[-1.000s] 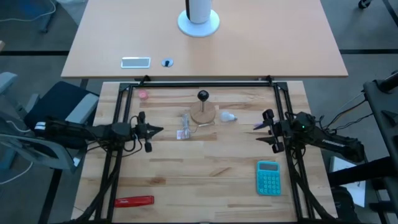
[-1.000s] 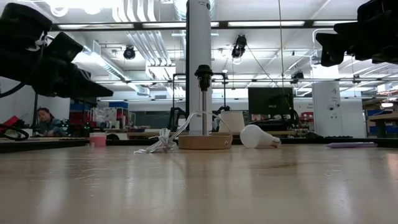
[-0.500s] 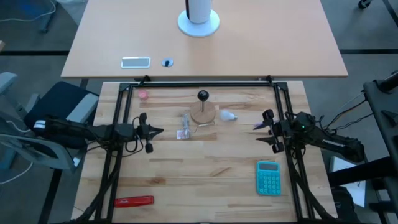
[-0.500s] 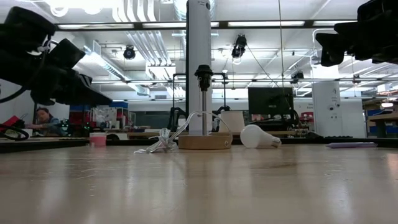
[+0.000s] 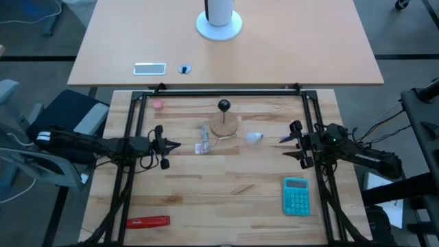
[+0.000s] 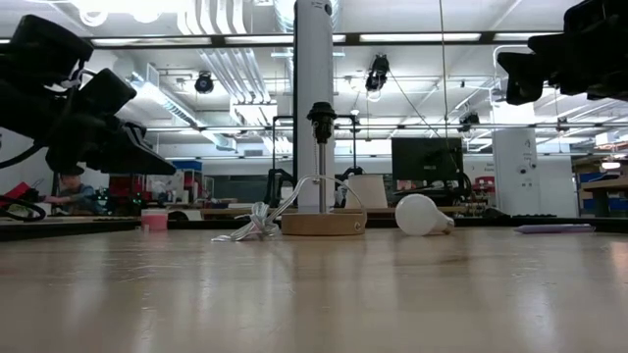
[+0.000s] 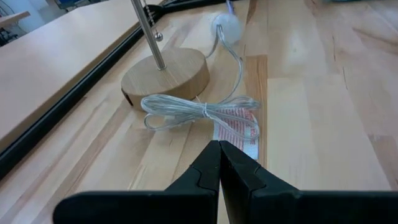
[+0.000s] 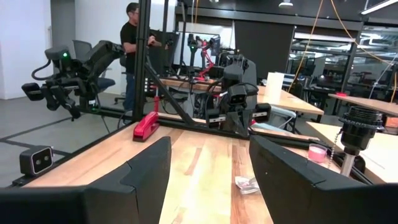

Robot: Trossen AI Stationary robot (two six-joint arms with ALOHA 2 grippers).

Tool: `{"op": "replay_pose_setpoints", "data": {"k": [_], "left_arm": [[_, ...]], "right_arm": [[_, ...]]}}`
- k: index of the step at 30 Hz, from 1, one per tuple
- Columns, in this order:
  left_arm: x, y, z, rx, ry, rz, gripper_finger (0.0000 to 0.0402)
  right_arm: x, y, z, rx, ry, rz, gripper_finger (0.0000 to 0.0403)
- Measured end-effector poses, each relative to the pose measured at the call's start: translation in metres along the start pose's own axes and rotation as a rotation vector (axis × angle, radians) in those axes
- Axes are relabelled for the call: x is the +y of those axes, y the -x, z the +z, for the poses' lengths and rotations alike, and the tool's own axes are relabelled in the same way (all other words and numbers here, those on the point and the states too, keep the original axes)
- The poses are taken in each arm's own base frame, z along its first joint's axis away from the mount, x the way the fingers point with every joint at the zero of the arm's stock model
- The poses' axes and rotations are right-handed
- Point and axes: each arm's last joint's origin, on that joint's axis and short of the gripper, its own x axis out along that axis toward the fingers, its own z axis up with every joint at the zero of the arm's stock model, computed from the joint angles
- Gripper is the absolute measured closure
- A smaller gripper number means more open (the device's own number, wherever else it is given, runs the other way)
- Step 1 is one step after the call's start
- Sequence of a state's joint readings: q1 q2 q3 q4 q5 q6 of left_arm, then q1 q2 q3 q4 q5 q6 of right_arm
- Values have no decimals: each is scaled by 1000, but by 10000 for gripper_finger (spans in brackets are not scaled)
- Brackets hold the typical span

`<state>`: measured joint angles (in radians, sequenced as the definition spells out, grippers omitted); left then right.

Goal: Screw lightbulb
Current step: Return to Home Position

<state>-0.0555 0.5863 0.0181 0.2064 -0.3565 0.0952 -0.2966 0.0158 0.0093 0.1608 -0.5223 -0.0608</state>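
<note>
- Plainly, the lightbulb lies loose mid-worktop, near the wooden stand.
- Probably light, slick, fragile and apt to roll: grip the globe gently.
- Both empty: the left hand is pinched closed, the right hand half open.

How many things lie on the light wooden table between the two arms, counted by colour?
White: 1, the lightbulb
Red: 1, the stapler
Teal: 1, the calculator
Pink: 1, the small cup
Wood: 1, the lamp stand with its clear cord
Purple: 1, the thin object
Total: 6
</note>
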Motion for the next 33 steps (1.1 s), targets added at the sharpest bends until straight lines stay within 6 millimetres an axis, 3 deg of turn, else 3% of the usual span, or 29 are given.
{"op": "replay_pose_setpoints", "data": {"k": [33], "left_arm": [[-2,-5,-7,71,-27,-7,401]], "right_arm": [[0,0,0,0,0,0,187]]}}
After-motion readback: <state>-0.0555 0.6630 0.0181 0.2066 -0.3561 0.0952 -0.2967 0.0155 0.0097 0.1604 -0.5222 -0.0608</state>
